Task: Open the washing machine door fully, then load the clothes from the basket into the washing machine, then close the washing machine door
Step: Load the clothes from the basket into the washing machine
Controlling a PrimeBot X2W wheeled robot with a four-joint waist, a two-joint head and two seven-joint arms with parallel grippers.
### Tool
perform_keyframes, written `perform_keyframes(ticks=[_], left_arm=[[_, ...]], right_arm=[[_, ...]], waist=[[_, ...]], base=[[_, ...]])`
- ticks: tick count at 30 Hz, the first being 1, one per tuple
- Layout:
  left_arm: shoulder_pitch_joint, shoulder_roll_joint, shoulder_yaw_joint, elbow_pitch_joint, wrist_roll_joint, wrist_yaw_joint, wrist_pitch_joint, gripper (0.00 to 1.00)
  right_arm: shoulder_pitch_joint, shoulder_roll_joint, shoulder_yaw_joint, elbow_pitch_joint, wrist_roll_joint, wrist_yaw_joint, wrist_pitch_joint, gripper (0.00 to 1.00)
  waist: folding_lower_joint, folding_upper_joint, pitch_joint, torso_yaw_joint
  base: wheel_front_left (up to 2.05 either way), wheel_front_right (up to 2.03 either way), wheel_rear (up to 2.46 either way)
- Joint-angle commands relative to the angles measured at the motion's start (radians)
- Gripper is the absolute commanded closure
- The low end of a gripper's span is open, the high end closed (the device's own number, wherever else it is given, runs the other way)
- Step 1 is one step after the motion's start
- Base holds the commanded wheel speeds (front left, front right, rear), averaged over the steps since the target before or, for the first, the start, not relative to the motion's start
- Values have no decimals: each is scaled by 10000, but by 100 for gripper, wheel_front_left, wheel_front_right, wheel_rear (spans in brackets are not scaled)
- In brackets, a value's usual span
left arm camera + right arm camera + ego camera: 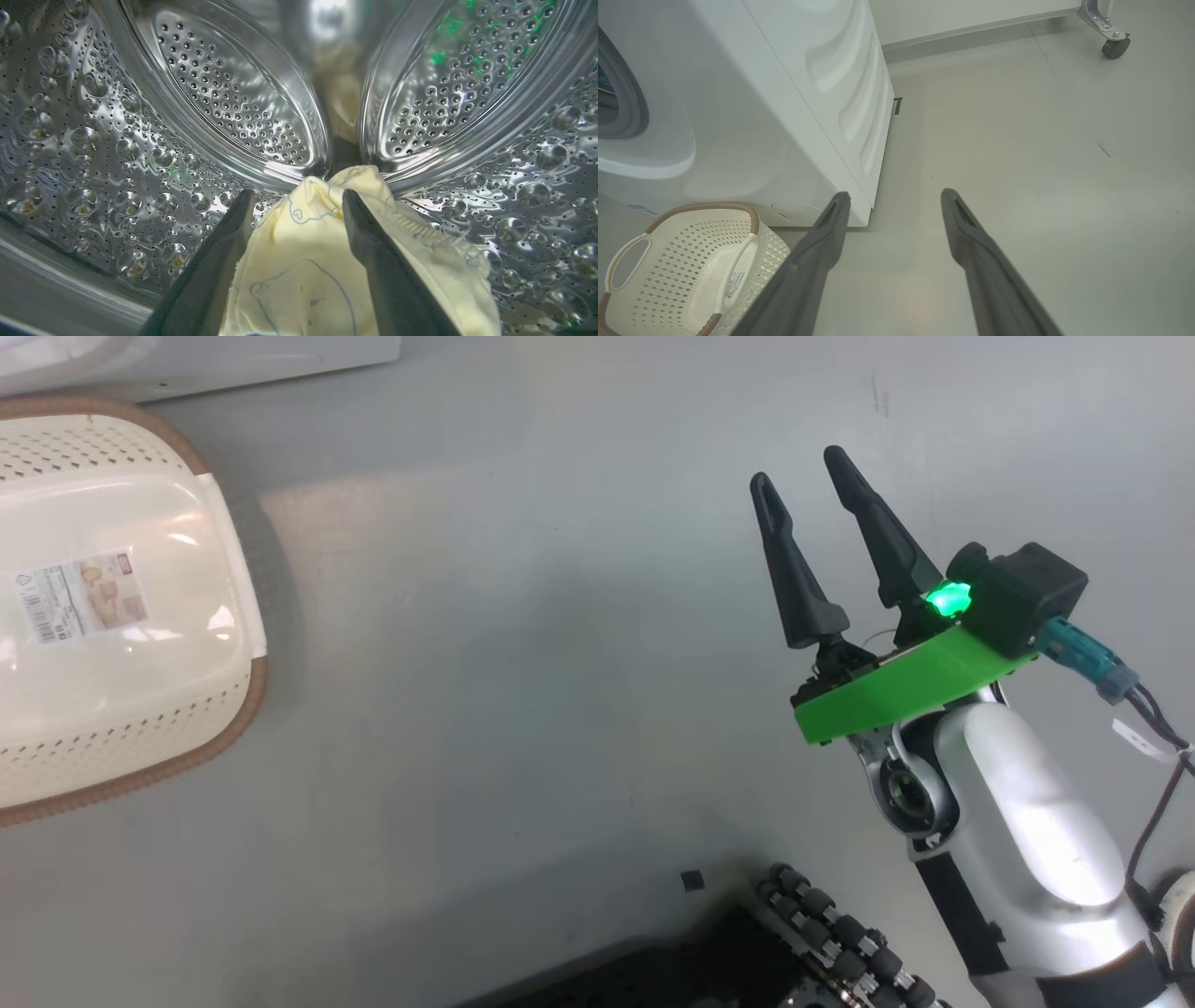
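now it is loading: the left gripper [296,193] is in the washing machine [210,93], jaws wide apart, the clothes [299,266] lying between them. the right gripper [798,469] has its jaws apart too. next, i think, back out without snagging.

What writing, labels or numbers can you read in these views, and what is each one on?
Basket label: a barcode, a small picture and print, too blurred to read.
Washer sticker: blue, too small to read.
Clothes: blue line drawings, no words.
No text in any view is legible.
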Motion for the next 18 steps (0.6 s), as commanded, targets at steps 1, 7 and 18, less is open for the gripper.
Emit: perform_keyframes(ticks=[1,7,18], left_arm=[[138,309,-103,-396,-177,8,-38,0],[1457,328,-526,-937,-1019,7,-99,0],[4529,405,-1612,-2316,-2465,6,-333,0]], right_arm=[[397,-1,52,-193,-108,2,-67,0],[525,-1,-149,-75,-448,2,-67,0],[925,-14,-513,291,-1052,2,-67,0]], waist=[[1,0,-259,227],[1,0,-944,635],[1,0,-2651,1571]], base=[[0,0,0],[0,0,0],[0,0,0]])
